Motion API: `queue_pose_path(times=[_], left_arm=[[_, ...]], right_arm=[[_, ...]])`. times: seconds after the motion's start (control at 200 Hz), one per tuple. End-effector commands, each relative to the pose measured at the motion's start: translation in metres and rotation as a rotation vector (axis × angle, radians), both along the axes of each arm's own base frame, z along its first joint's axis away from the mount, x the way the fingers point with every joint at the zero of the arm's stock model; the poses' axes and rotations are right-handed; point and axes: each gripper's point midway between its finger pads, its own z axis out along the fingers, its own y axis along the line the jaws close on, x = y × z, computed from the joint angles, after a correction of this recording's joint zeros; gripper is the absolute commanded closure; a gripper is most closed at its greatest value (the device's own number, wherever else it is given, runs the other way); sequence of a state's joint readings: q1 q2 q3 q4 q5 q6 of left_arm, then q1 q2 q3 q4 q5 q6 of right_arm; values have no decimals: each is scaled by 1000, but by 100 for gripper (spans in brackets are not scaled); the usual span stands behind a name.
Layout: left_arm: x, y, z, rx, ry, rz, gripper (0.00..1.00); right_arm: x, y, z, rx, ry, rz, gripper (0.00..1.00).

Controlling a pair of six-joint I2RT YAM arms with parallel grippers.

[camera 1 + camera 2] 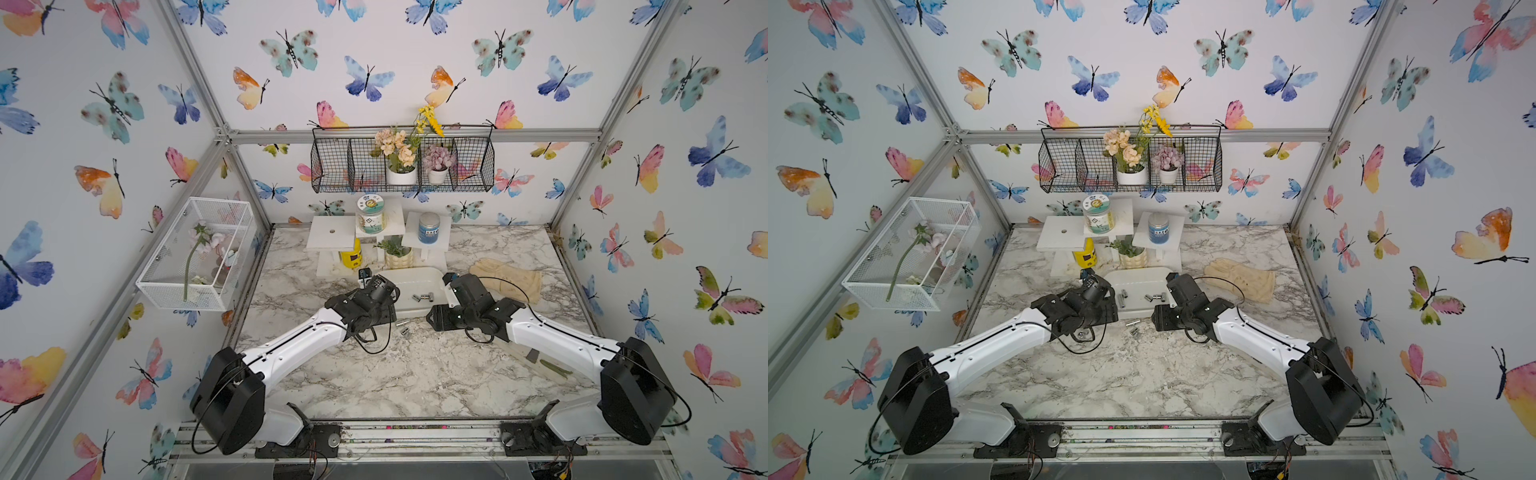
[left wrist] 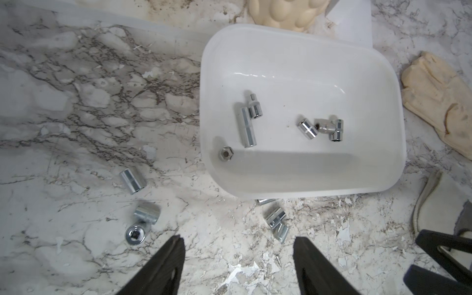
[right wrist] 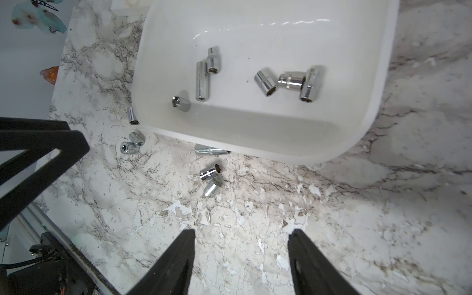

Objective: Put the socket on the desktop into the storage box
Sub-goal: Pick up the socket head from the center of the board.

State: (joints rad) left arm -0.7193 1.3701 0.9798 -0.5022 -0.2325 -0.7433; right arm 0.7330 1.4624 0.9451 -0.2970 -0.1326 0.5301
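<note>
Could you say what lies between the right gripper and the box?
Two sockets on the desktop, a third socket partly under the box rim; right wrist view.

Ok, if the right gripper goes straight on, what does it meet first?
Probably bare desktop: the open right gripper angles down at it. Beyond that comes the near wall of the storage box; the paired sockets lie just aside. Depth is unclear.
</note>
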Motion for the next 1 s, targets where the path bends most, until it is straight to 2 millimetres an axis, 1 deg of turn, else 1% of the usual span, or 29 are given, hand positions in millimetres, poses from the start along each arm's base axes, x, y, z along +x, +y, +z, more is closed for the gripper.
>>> queue_pose_path(times=[0.0, 0.035, 0.175, 0.285, 0.4, 0.571, 0.711, 0.996], left_arm=[[-9, 24, -7, 23, 13, 63, 27], [-11, 30, -10, 22, 22, 77, 26], [-17, 50, -25, 4, 66, 134, 26], [-19, 60, -38, -9, 107, 170, 32], [-19, 68, -49, 13, 130, 189, 37], [-20, 70, -65, 36, 165, 196, 41], [-21, 72, -73, 46, 184, 206, 44], [-21, 76, -84, 73, 205, 223, 47]], right_arm=[[0, 19, 4, 12, -8, 50, 36], [-1, 24, 3, 6, -5, 59, 36], [-7, 38, 2, 12, -4, 86, 36], [-10, 41, 0, 21, 5, 93, 36], [-12, 39, -4, 15, 15, 89, 36], [-16, 34, -9, -3, 23, 85, 37], [-18, 33, -9, -1, 21, 94, 37], [-26, 47, -2, 43, 8, 154, 38]])
